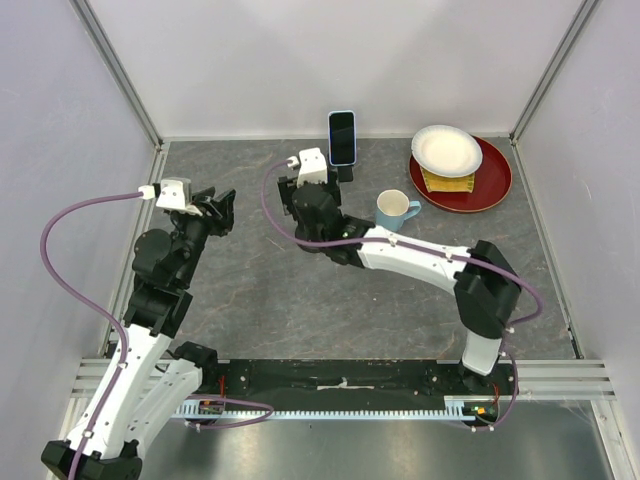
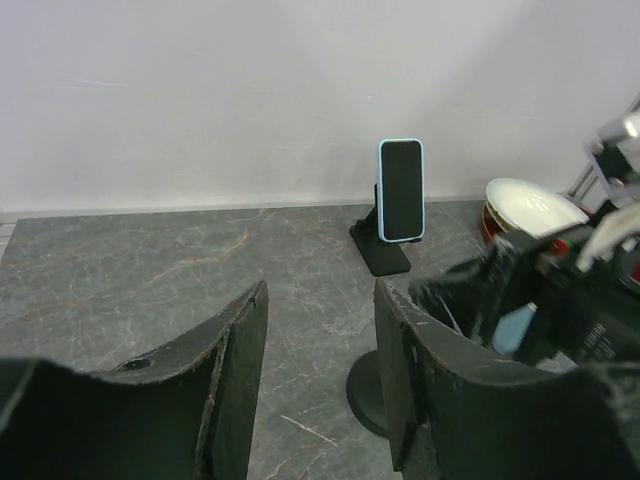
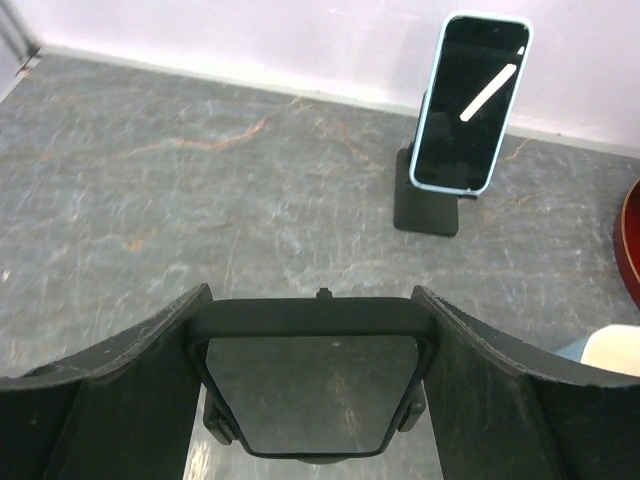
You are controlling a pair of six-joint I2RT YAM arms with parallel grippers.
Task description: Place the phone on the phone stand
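The phone [image 1: 342,137], black-screened in a light blue case, leans upright on a black phone stand [image 1: 346,172] at the back of the table. It also shows in the left wrist view [image 2: 401,190] and in the right wrist view [image 3: 470,103]. My right gripper [image 1: 297,192] is in front and left of it. Its fingers press both sides of a second black stand [image 3: 312,318], whose round base [image 2: 368,392] is off the table. My left gripper [image 1: 215,205] is open and empty at the left, above the table.
A light blue mug [image 1: 393,209] stands just behind my right arm. A red plate [image 1: 490,185] at the back right carries a white bowl [image 1: 446,150] and a yellow cloth [image 1: 448,183]. Enclosure walls stand on three sides.
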